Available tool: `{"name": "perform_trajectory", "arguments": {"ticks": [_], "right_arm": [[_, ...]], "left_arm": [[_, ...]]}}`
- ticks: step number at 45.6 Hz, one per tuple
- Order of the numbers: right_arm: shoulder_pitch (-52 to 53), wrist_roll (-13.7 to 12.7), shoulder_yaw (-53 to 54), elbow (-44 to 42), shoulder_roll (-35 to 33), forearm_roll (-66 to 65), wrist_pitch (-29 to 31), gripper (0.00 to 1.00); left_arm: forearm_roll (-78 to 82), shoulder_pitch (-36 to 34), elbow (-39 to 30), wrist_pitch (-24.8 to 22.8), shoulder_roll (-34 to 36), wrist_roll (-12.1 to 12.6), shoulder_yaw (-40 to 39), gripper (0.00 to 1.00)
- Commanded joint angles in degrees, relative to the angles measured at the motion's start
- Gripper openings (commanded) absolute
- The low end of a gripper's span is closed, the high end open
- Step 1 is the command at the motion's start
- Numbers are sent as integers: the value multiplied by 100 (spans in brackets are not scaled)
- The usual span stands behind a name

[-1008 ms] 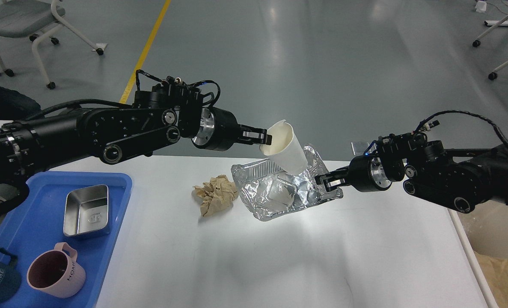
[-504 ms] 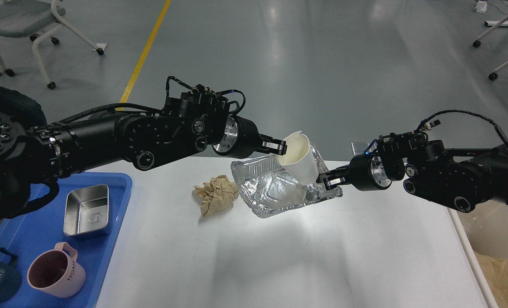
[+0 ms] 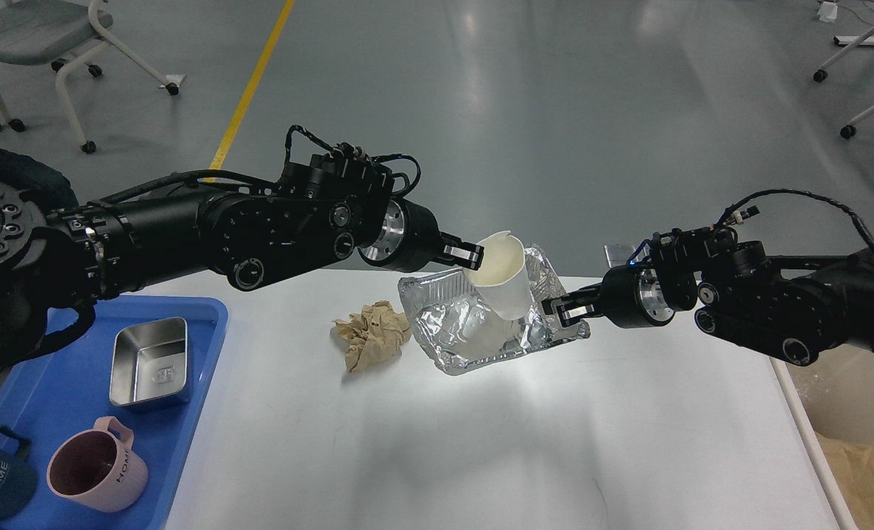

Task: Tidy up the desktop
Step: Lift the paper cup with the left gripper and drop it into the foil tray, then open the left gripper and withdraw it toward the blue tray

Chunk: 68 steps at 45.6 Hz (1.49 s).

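Head view, left jaws [image 3: 472, 255] pinching one paper cup [image 3: 501, 283], right jaws [image 3: 559, 310] clamping one foil tray [image 3: 451, 324].

We see a crinkled shiny silver foil tray [image 3: 473, 335], a matt white paper cup [image 3: 503, 283], crumpled rough brown paper [image 3: 369, 335], on a smooth matt white tabletop [image 3: 481, 442].

- Left gripper [image 3: 472, 256], mid-frame, is clamped, its arm stretching in from the left edge.
- Right gripper [image 3: 565, 311], right of centre, is clamped, its arm entering from the right edge.
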Motion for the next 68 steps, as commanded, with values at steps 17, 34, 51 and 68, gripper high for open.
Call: {"name": "perform_trajectory", "arguments": {"ticks": [17,34,51,68], "right_arm": [[-44,8,-7,0,-36,5,5,0],[-53,8,10,9,-212,14,5,0],[-44,8,2,18,-256,14,5,0],[-35,8,-7,0,-239,14,14,0]], "left_arm": [[-175,14,8,63,8,-36,-438,92],[-957,102,-177,72,1572,-36,-1405,93],[-1687,910,-1705,625,4085,-10,-1476,93],[-1661,2606,-3499,2867,6300,-27,-1493,93]]}}
